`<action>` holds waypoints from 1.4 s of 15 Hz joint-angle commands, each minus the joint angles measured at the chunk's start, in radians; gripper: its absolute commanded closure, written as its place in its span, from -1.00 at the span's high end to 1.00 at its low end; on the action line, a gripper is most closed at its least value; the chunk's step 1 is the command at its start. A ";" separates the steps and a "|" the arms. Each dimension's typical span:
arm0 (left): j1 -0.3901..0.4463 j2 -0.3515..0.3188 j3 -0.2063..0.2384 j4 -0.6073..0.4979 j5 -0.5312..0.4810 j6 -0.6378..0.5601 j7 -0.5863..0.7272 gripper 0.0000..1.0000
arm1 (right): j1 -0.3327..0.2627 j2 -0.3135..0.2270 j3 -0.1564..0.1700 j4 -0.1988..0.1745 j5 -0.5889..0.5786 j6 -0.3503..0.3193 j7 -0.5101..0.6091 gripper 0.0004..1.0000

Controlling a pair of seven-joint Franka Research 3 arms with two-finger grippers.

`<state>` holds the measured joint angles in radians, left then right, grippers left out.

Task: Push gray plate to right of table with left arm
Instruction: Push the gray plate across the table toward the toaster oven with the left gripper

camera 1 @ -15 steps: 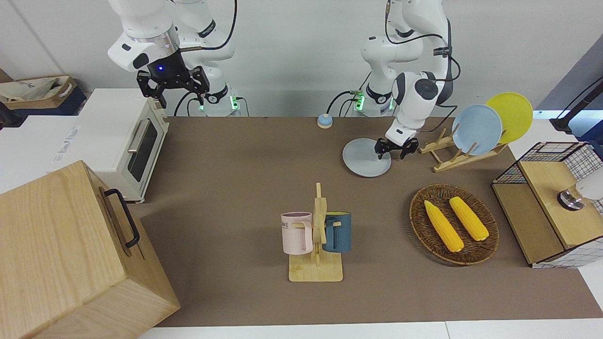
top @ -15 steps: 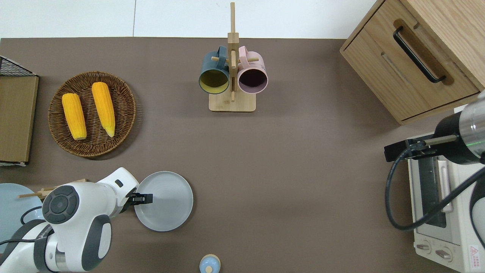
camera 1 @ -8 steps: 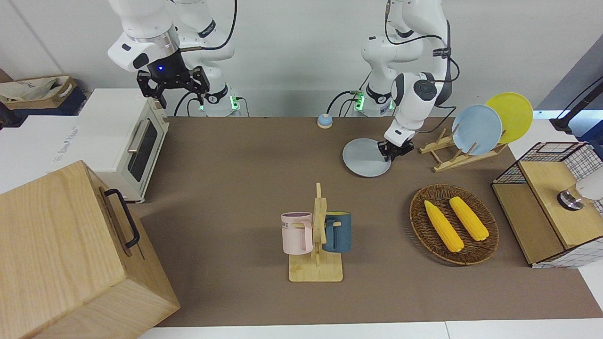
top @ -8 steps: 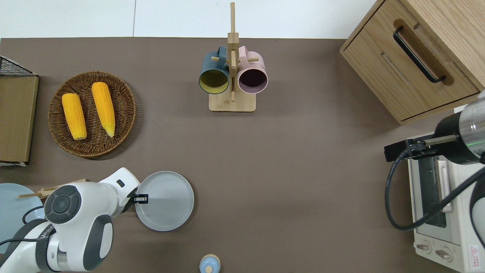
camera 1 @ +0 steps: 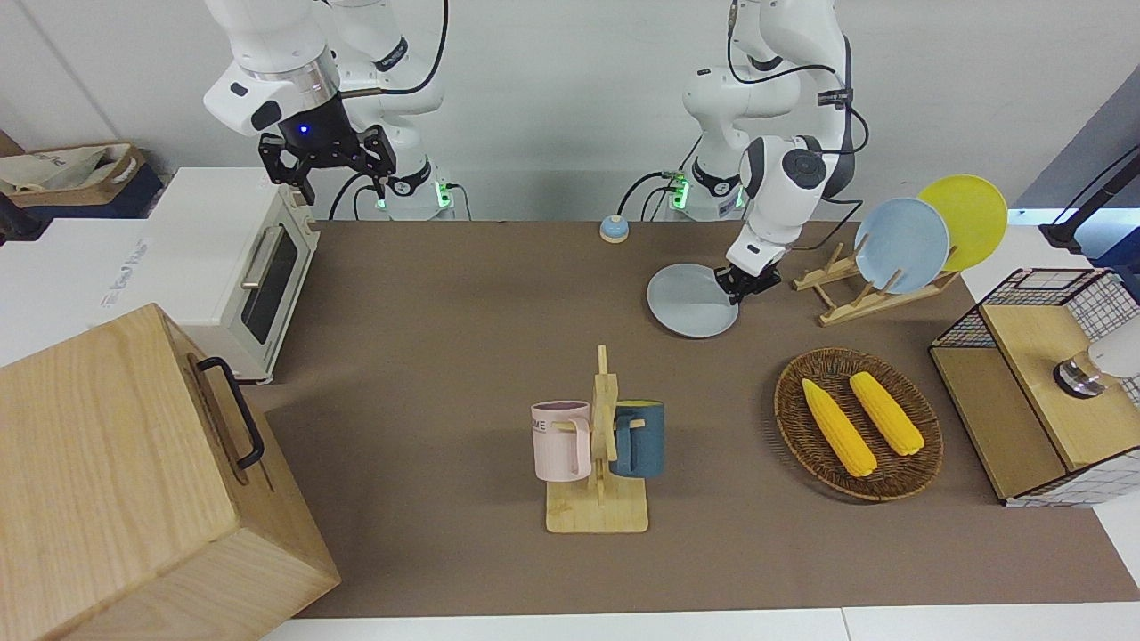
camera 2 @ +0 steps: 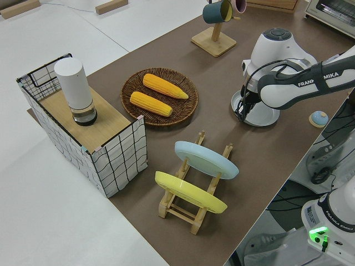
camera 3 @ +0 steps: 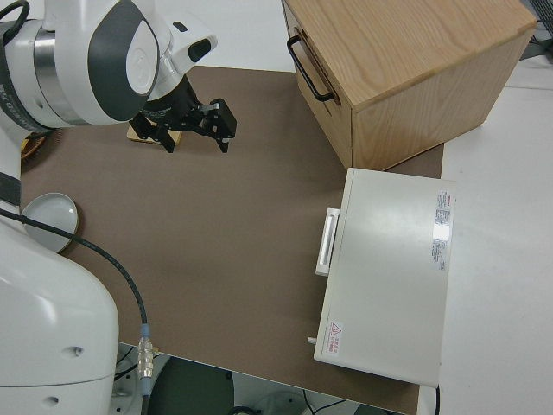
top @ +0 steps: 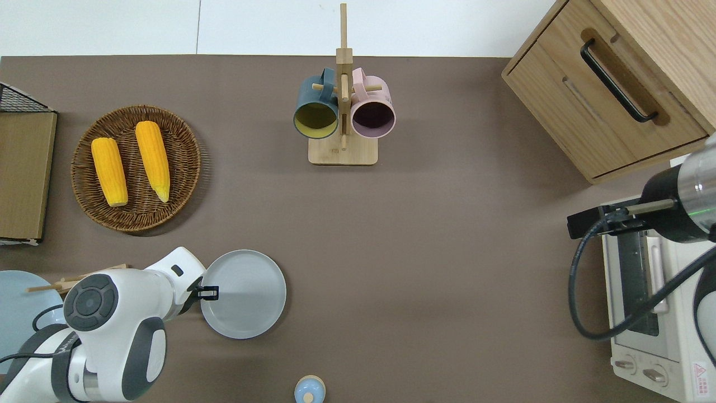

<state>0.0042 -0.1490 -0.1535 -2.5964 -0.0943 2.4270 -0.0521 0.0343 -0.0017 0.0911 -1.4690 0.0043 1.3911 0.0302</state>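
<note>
Left arm's fingers [top: 208, 291] touch gray plate [top: 246, 296] (its rim).

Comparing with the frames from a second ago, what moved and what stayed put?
The left gripper closed its fingers and drew back to the rim of the pale gray round plate, which has crept slightly toward the right arm's end of the brown table and away from the robots. The right arm stayed parked; nothing else moved.
</note>
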 commanded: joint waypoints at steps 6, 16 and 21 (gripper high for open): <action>-0.205 0.117 -0.001 0.064 -0.071 0.095 -0.243 -1.00 | -0.011 -0.008 0.006 0.001 0.008 -0.012 -0.003 0.97; -0.475 0.319 -0.001 0.318 -0.070 0.084 -0.598 -1.00 | -0.011 -0.008 0.006 -0.001 0.008 -0.012 -0.003 0.97; -0.564 0.405 0.000 0.435 -0.061 0.081 -0.724 -1.00 | -0.011 -0.008 0.006 0.001 0.008 -0.012 -0.003 0.97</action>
<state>-0.5061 0.1671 -0.1647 -2.2413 -0.1511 2.5009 -0.7142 0.0343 -0.0017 0.0911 -1.4690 0.0043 1.3911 0.0302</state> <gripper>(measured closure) 0.960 0.013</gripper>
